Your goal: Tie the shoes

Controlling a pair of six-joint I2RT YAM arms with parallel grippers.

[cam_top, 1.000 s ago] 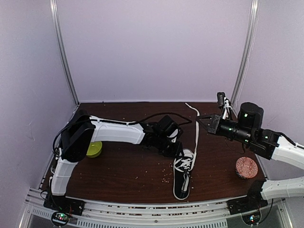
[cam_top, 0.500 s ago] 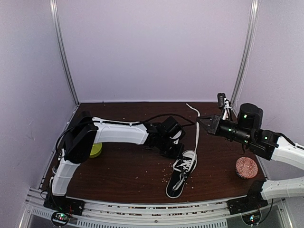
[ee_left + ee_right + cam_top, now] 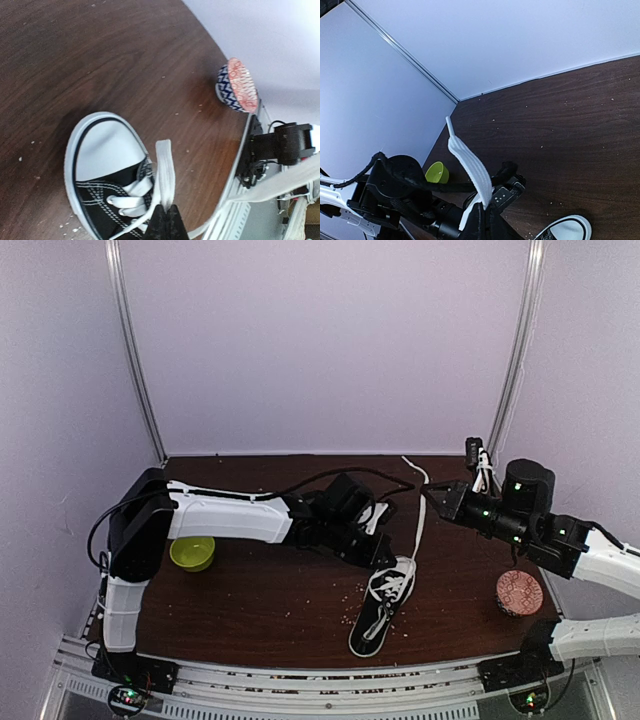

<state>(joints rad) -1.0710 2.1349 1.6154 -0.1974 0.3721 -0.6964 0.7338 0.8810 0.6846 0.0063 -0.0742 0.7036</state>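
Note:
The shoe [image 3: 379, 607], a black low-top with a white toe cap, lies near the front edge with its toe toward the back right. My left gripper [image 3: 387, 556] hovers just above its toe, shut on one white lace [image 3: 163, 170] that sticks up past the toe cap [image 3: 105, 152]. My right gripper [image 3: 433, 497] is raised behind and to the right, shut on the other lace [image 3: 417, 530], which runs taut down to the shoe. Its free end [image 3: 466, 161] stands above my right gripper [image 3: 484, 206]'s closed jaws.
A green bowl [image 3: 192, 552] sits at the left beside my left arm. A red-patterned bowl [image 3: 518, 592] stands at the right front, near my right arm's base. Crumbs are scattered on the brown table [image 3: 270, 600]. Metal rails run along the front edge.
My left gripper has closed on a lace. The shoe's heel has swung to the left. My left arm has shifted back and uncovered the green bowl; my right gripper has moved little.

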